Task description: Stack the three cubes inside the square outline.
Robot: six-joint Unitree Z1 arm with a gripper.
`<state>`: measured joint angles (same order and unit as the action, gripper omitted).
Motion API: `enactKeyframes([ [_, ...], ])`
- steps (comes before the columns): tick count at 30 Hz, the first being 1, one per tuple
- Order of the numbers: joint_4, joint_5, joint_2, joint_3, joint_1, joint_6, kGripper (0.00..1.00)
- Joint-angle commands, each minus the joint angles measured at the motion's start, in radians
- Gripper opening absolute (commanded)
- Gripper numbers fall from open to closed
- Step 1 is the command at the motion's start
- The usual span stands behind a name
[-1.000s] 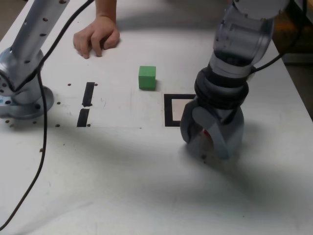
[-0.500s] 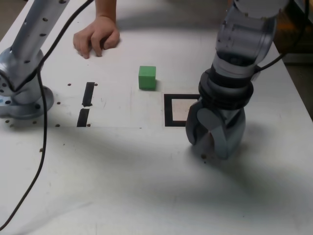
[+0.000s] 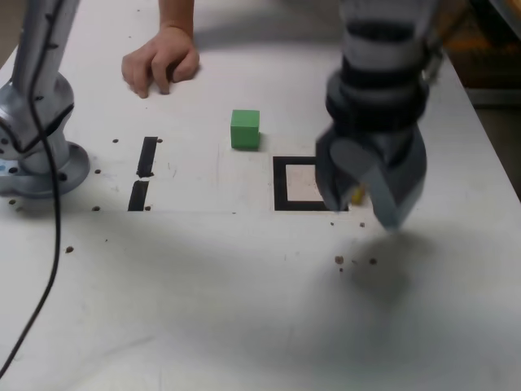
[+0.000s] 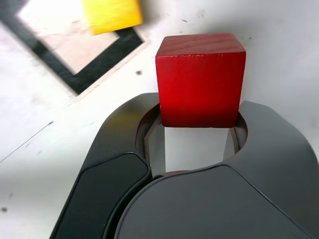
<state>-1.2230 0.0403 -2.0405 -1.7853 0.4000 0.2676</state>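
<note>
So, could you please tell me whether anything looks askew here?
Yes: in the wrist view, the yellow cube lies over the square outline's black border, not fully inside it, which looks slightly off.

In the exterior view's right half we see the arm (image 3: 378,90) blurred, covering most of the yellow cube (image 3: 357,195) and the right side of the square outline (image 3: 281,183).

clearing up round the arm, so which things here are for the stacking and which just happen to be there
For the job:
- red cube, held in the gripper
- yellow cube, at the outline
- green cube
- square outline

Just there:
- two black tape strips
- person's hand
- black cable
</note>
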Motion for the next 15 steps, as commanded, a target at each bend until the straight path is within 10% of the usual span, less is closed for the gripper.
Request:
enactKeyframes([
  [1, -0.015, 0.015, 0.034, 0.005, 0.001, -0.030, 0.10],
  [15, -0.046, 0.031, 0.127, 0.167, -0.069, -0.209, 0.10],
])
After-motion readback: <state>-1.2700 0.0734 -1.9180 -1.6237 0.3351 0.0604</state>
